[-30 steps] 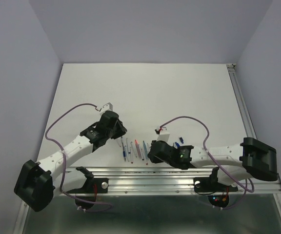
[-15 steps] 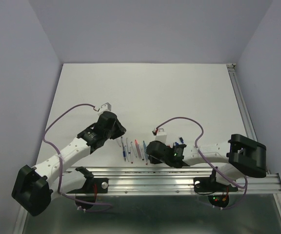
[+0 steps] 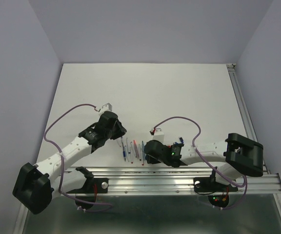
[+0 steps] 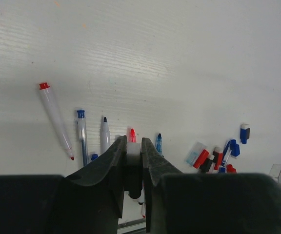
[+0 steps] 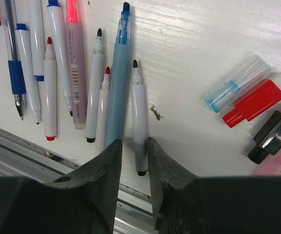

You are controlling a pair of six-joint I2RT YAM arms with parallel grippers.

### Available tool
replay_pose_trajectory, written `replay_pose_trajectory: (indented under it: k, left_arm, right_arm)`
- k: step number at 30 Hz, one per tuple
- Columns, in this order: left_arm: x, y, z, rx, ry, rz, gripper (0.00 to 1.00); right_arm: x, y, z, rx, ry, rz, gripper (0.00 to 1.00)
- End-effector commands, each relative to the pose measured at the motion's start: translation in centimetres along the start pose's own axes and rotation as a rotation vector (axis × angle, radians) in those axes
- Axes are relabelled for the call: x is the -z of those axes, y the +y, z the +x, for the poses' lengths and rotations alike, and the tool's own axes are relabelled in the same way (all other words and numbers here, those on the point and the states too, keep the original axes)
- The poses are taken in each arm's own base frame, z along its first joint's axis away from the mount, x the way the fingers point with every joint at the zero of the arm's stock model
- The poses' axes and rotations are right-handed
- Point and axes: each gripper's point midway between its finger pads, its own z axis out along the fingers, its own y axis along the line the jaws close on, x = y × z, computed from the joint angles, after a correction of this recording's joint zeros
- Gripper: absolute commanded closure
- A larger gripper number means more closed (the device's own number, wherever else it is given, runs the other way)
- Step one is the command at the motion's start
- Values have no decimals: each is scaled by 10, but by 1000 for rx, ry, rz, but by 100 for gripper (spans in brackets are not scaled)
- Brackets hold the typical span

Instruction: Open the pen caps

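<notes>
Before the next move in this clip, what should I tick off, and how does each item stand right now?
1. Left tool grip: shut on a white barrel. Ok.
2. Right tool free: slightly open above the black-tipped pen, holding nothing. Ok.
3. Caps off: the row of pens shows bare tips, and the red cap, black cap and clear blue cap lie loose. Ok.
4. Held barrel uncapped: cannot tell.
5. Loose caps apart from the right tool: they lie off to one side. Ok.
</notes>
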Motion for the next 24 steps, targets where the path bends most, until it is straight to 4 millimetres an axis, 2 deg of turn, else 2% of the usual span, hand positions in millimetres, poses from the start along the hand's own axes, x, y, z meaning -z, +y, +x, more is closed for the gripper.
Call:
replay_pose_trajectory:
  k: [1, 8, 14, 15, 17, 20, 21, 22, 23, 24]
  left_arm:
    - [0, -9, -2, -6, -6, 35, 100]
    - [-1, -19, -1, -7, 7, 72, 100]
    - [0, -35, -3, -22, 10, 118, 100]
    - [0, -38, -3, -25, 13, 125, 100]
    - [1, -45, -1, -46, 19, 145, 100]
    - [-2, -56, 5, -80, 46, 165, 100]
    - [-3, -64, 11, -116, 61, 190, 100]
    - [-2, -72, 20, -146, 93, 227, 100]
    - [-2, -83, 29, -196, 112, 261, 100]
    - [-1, -90, 37, -225, 129, 282, 100]
  right_arm:
    - [8, 17, -19, -26, -38, -28, 67]
    - [22, 17, -37, -33, -86, -14, 64]
    - [41, 12, -56, -75, -147, 18, 55]
    - [47, 12, -62, -89, -165, 13, 52]
    - [53, 6, -69, -124, -195, 34, 35]
    - [66, -22, -77, -210, -247, 155, 0]
    - [74, -45, -80, -259, -286, 255, 0]
    - [81, -55, -85, -282, -312, 290, 0]
    - [87, -75, -84, -283, -318, 356, 0]
    - [89, -83, -86, -288, -318, 374, 0]
